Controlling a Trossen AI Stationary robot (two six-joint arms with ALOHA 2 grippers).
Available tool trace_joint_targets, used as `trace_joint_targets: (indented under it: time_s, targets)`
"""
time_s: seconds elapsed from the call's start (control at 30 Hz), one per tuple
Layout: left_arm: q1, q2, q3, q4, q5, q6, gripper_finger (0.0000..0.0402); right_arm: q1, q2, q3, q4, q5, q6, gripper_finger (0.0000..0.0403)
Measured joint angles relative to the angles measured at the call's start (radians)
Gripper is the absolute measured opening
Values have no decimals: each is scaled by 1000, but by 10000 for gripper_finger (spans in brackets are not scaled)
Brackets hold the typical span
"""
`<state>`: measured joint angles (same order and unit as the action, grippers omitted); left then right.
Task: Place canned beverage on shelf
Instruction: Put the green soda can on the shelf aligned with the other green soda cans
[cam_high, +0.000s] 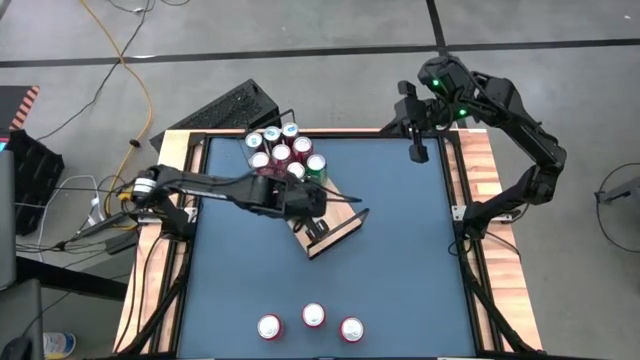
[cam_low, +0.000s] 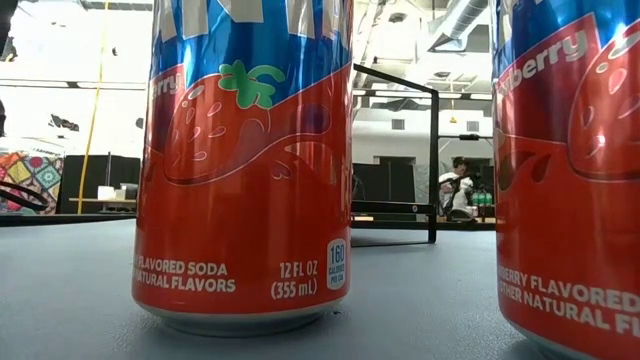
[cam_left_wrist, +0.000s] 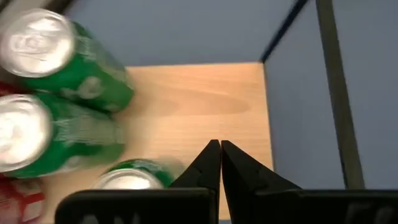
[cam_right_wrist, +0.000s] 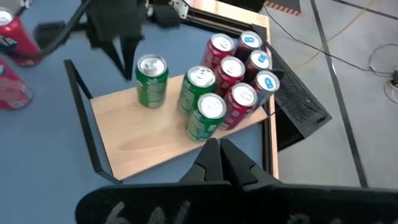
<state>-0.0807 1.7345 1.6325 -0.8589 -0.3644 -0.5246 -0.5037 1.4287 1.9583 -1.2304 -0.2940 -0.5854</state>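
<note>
The shelf (cam_right_wrist: 143, 134) is a light-wood board with black rails lying slantwise on the blue table. Several cans stand upright on its far end: green ones (cam_right_wrist: 198, 93), red ones (cam_right_wrist: 230, 74) and blue-topped ones (cam_right_wrist: 258, 62). One green can (cam_right_wrist: 151, 81) stands a little apart from them. My left gripper (cam_left_wrist: 220, 146) is shut and holds nothing. It hovers over the bare board right beside that green can (cam_left_wrist: 134, 177). My right gripper (cam_right_wrist: 220, 146) is shut and waits high over the table's far right corner (cam_high: 418, 150).
Three red cans (cam_high: 313, 318) stand upright in a row near the table's front edge; two of them (cam_low: 245, 160) fill the low view. The board's near half (cam_left_wrist: 205, 99) is bare wood. A bulky black box (cam_high: 235, 105) lies beyond the far edge.
</note>
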Motion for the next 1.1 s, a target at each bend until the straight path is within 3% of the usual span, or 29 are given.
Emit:
trace_joint_targets:
  time_s: [0.6, 0.83, 1.1]
  targets:
    - [-18, 2, 0, -119, 37, -22, 0, -3, 0, 0, -17, -19, -8, 0]
    - [-44, 2, 0, -272, -9, -42, 0, -3, 0, 0, -17, -22, -8, 0]
    - [-83, -31, 0, -227, -97, 92, 0, -3, 0, 0, -17, -23, -11, 0]
